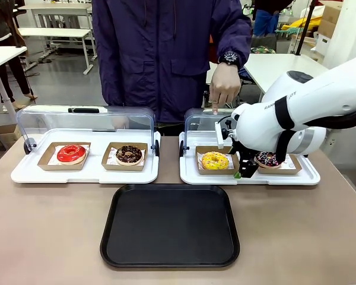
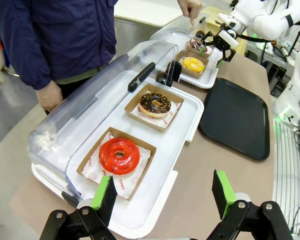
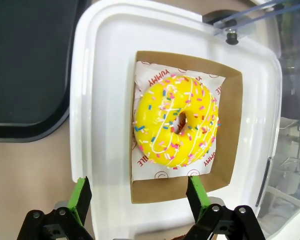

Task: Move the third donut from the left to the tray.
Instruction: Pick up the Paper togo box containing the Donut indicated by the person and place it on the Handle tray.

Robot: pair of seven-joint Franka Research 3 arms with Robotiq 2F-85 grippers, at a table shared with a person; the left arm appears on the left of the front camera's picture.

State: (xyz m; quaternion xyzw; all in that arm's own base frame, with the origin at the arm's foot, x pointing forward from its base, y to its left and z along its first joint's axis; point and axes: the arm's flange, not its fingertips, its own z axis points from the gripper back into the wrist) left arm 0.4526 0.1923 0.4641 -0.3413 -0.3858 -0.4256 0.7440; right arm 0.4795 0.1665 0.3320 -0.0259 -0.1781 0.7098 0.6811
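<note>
right arm [image 1: 311,98]: mine, smooth white rounded shells, glossy, fat at the joints.
band [image 1: 283,114]: a black strip wrapped across the white shell, with a second dark strip lower down.
cap [image 1: 298,76]: a dark grey disc on top of the upper joint.
lettering [image 1: 277,102]: dark capitals on the white shell, only partly readable.
right claw [image 3: 137,186]: black metal link fingers, with bright green pads [image 3: 81,196] on the inner faces.
left claw [image 2: 163,181]: the same build as the right one, black links tipped with green wedge-shaped pads.
pins [image 2: 238,204]: round silver-grey pivots at each knuckle of the links, ringed in black.
</note>
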